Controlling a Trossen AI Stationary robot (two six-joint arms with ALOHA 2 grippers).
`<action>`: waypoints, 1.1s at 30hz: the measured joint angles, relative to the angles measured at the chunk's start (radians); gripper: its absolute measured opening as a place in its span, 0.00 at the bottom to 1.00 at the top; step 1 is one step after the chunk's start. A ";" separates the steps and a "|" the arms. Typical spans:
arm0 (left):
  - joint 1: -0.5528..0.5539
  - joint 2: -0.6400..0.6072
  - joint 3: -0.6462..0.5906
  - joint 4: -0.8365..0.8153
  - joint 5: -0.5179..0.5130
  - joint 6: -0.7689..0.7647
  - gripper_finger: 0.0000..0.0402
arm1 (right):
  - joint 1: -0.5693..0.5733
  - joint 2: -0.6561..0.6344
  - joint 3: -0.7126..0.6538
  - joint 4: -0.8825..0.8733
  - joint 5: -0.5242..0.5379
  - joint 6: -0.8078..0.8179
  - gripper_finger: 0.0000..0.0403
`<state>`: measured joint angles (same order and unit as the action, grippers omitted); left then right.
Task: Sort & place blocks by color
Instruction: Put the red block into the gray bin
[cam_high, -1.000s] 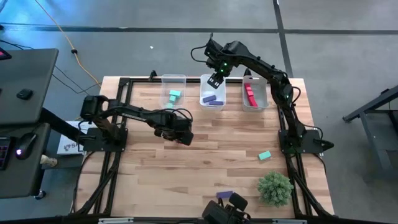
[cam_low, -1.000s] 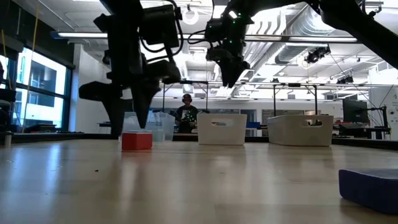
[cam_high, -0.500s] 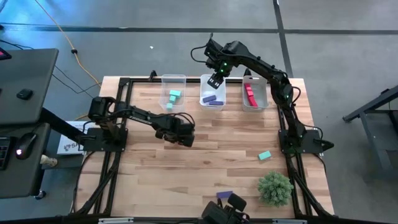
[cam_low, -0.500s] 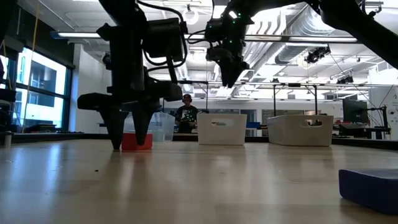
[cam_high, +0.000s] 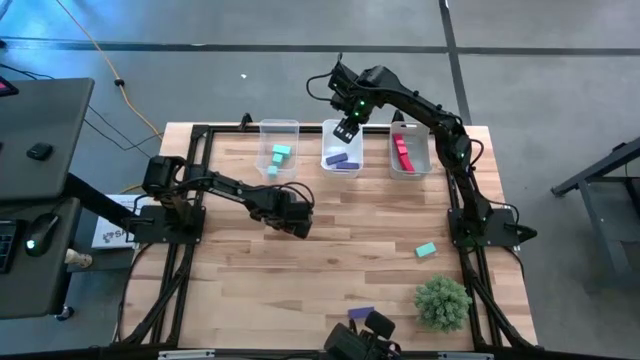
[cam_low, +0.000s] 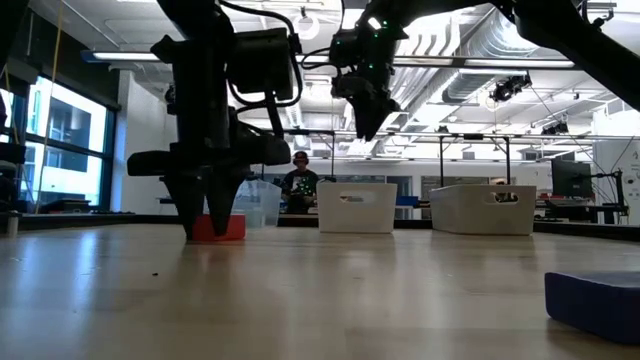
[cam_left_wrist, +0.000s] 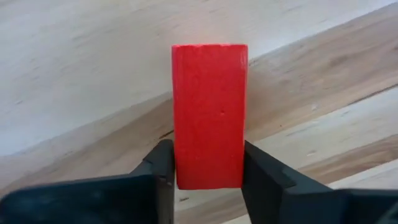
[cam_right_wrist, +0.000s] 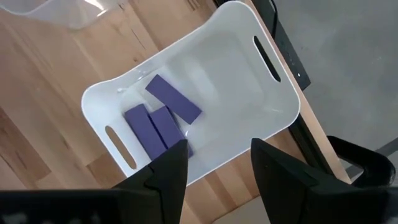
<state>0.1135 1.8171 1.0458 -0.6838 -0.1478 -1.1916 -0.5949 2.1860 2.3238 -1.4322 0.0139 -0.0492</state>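
One red block (cam_left_wrist: 209, 115) sits mid-table between my left gripper (cam_left_wrist: 207, 163) fingers, both pads against its sides—I squeeze squarely before lifting toward the red bin (cam_high: 421, 150)—right gripper (cam_right_wrist: 213, 158) hangs parted, empty, over the purple bin (cam_right_wrist: 273, 121).

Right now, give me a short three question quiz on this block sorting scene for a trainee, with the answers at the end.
1. True or false: the left gripper has a red block between its fingers.
2. Which bin does the right gripper hover above: A, the bin with teal blocks; B, the bin with purple blocks; C, the bin with red blocks?
3. Fill in: the loose teal block lies on the table near the fuzzy green ____.

Key: 1 true; 2 B; 3 plant.
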 joint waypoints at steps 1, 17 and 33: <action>0.000 0.000 0.000 0.000 -0.003 0.000 0.23 | 0.000 0.000 0.000 0.000 0.000 -0.006 0.41; -0.042 -0.050 -0.005 0.028 -0.053 0.046 0.04 | 0.000 0.000 0.000 0.000 -0.185 -0.090 0.41; 0.041 -0.309 -0.003 0.023 -0.100 0.463 0.04 | 0.007 0.000 0.000 0.000 -0.341 0.022 0.41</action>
<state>0.1546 1.5082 1.0431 -0.6613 -0.2481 -0.7288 -0.5877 2.1860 2.3234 -1.4326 -0.3269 -0.0272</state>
